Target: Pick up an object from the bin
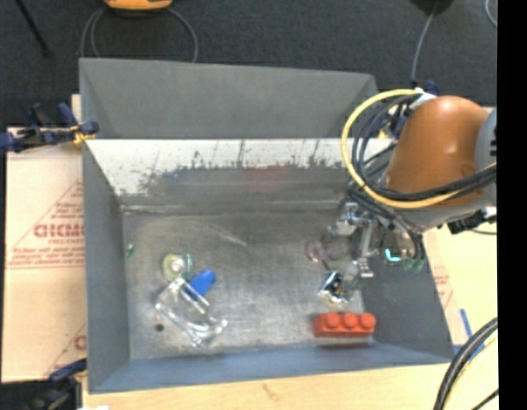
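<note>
My pincer [335, 289] low in right half of bin [246, 250], tip near floor. Cannot tell how wide it stands or whether it has hold of anything. Red brick [342, 325] just beside it, by near wall. Clear piece [188, 321] with blue cap [202, 280] well apart, left, pale disc [174, 266] beside it.

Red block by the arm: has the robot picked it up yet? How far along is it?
Not yet. Done: the arm is inside the bin, with its gripper right by the red block. In hand: nothing is lifted; the block lies flat on the floor. Left: grabbing and raising something. The clear plastic piece with a blue cap lies far off at the left.
</note>
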### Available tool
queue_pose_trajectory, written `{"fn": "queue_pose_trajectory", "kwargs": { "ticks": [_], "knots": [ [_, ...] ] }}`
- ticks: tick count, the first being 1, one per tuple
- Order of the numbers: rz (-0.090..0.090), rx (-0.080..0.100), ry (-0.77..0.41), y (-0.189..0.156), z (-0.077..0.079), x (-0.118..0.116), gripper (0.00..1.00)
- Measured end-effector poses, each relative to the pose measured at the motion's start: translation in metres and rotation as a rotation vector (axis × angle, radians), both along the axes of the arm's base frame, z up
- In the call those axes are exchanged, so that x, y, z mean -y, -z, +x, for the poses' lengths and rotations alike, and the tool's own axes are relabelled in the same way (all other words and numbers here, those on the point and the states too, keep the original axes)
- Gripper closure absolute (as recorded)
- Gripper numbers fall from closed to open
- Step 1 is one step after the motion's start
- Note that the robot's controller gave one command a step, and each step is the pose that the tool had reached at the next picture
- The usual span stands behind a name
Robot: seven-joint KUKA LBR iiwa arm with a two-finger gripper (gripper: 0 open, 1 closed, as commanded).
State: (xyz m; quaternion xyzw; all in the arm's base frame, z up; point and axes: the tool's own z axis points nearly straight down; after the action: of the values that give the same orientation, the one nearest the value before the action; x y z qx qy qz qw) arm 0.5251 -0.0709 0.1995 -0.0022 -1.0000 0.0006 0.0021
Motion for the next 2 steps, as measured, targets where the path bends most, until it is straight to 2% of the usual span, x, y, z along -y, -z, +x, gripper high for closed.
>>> {"fn": "queue_pose_trajectory", "kwargs": {
  "ticks": [1, 2],
  "knots": [
    [-0.003, 0.032, -0.427, 0.122, -0.043, 0.053, 0.00],
    [0.000, 0.009, -0.570, 0.098, -0.039, 0.047, 0.00]
  ]
}}
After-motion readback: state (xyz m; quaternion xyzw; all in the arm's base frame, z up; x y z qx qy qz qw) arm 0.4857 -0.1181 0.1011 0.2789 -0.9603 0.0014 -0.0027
